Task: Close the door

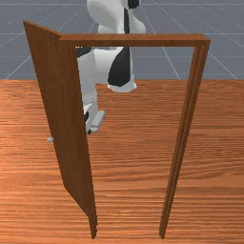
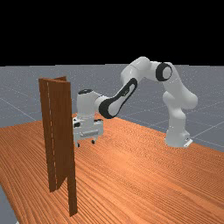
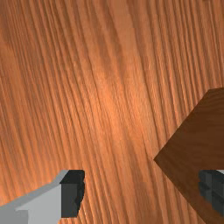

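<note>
Near the open door (image 1: 62, 119), the gripper (image 2: 85, 143) hangs (fingers (image 3: 73, 193) apart).

The frame (image 1: 136, 40) stands on the surface (image 1: 133, 167); at the front view's left, the door (image 1: 64, 109), the claw (image 2: 85, 143) partly behind it.

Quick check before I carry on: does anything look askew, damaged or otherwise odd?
Nothing stands out. The door stands open, which fits a closing job not yet finished. Its frame is upright on the table, with no visible damage, and the tool is open.
</note>
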Robot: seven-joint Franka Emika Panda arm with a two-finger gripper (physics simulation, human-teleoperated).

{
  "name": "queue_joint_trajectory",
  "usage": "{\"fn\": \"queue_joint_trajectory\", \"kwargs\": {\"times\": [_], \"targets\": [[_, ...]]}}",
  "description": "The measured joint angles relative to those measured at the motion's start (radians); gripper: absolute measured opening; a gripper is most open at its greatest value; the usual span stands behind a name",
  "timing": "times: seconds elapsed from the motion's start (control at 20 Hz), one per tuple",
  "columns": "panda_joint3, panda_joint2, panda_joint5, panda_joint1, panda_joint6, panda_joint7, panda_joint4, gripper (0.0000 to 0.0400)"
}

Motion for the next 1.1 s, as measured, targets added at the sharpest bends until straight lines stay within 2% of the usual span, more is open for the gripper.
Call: {"fn": "queue_joint_trajectory", "kwargs": {"times": [0.2,0.3,0.4,0.55,0.6,0.75,0.8,0.85,0.9,0.95,1.1], "targets": [[0.009,0.003,0.001,-0.011,-0.006,-0.046,0.007,0.0398],[0.011,0.016,-0.006,-0.013,-0.053,-0.067,0.039,0.0399],[0.032,0.003,0.029,-0.029,-0.020,-0.089,0.012,0.0400],[0.016,0.012,-0.001,-0.009,-0.048,-0.061,0.031,0.0400],[0.023,-0.001,-0.003,-0.012,-0.013,-0.088,0.004,0.0400],[0.049,0.015,-0.021,-0.020,-0.022,-0.196,0.035,0.0400],[0.045,0.041,-0.018,-0.015,-0.042,-0.173,0.080,0.0400],[-0.017,0.056,-0.071,0.039,-0.044,-0.019,0.099,0.0400],[0.015,0.046,-0.002,0.009,-0.048,-0.026,0.085,0.0400],[-0.005,0.014,0.010,0.025,-0.027,0.070,0.025,0.0400],[-0.021,-0.114,0.011,0.037,0.058,0.127,-0.191,0.0400]]}}
